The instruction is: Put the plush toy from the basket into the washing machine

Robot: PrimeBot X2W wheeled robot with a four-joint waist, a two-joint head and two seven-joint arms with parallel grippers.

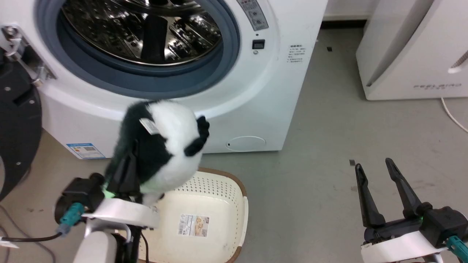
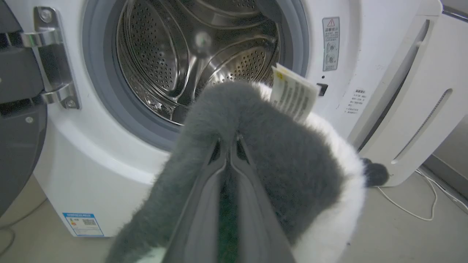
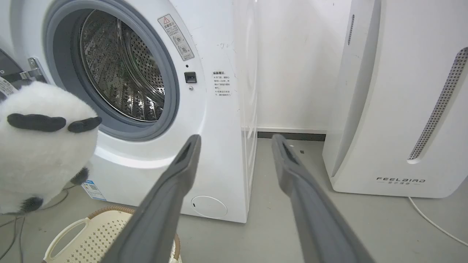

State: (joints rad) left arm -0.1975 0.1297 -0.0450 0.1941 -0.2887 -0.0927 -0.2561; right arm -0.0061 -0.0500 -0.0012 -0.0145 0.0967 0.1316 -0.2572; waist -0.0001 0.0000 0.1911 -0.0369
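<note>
Head view: the plush toy [image 1: 172,146] hangs over the far end of the basket [image 1: 239,197], low in front of the washing machine [image 1: 256,91] and not yet inside it. The left fingers [image 1: 124,171] are pinched shut into its dark fur from below. The right fingers [image 1: 365,201] are spread apart and empty above the floor, well off to the right. The toy sits below the grey door seal [image 1: 146,82], so a straight push forward would probably press it against the white front panel instead of sending it into the drum [image 1: 146,33].

Left wrist view: the two fingers meet almost tip to tip, with only a tuft of fur between them. That looks like a thin hold, and a quick lift or swing could let the toy slide out onto the floor or back into the basket. The tag [image 2: 292,95] sticks up loosely and might snag on the seal. The open door [image 2: 18,153] and its hinge [image 2: 51,58] stand close on the left, where the arm could clip them.

Right wrist view: the toy's round white bulk looks wide against the opening, so it may catch on the seal's lower lip and tumble out if released too early
</note>
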